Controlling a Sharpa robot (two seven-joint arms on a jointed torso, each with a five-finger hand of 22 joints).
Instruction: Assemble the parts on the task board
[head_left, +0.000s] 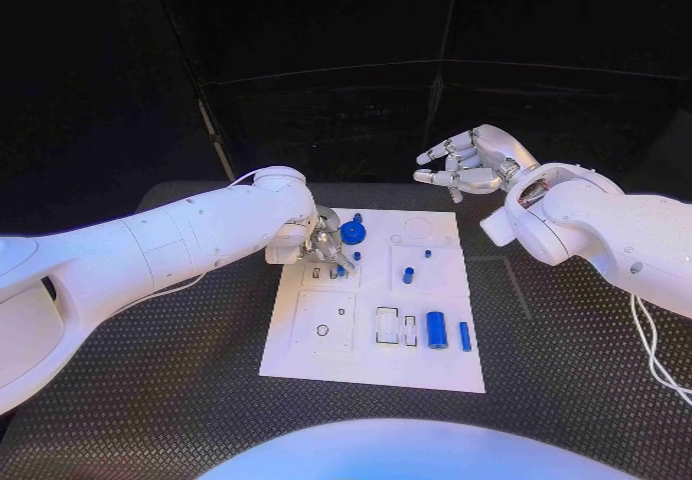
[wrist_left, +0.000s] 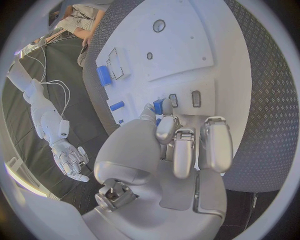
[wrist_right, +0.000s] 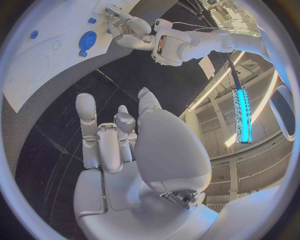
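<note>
We see a black, ribbed table (head_left: 159, 400) in a dark room, with the white task board (head_left: 375, 375) lying flat at its middle. Nearest us on the board, a large blue cylinder (head_left: 436, 327) and a thinner blue pin (head_left: 464, 336) lie side by side at the near right, just beside a dark-outlined rectangular slot (head_left: 387, 325). To their left sits a small black ring (head_left: 323, 330). Farther up the board, two small blue pegs (head_left: 408, 275) stand near the middle.

Our left hand (head_left: 326, 250) is down on the far left part of the board. In the left wrist view its fingers (wrist_left: 185, 150) are curled downward and the thumb meets them over a small blue part (wrist_left: 159, 106) at the fingertips, which touches or nearly touches them; we cannot tell whether the part is actually pinched. Just beyond that hand lies a round blue disc (head_left: 353, 234), and past it a faint circular outline (head_left: 417, 229) on the board.

Our right hand (head_left: 467, 165) hangs well above and beyond the far right corner of the board, apart from every part, its fingers loosely spread and holding nothing.
</note>
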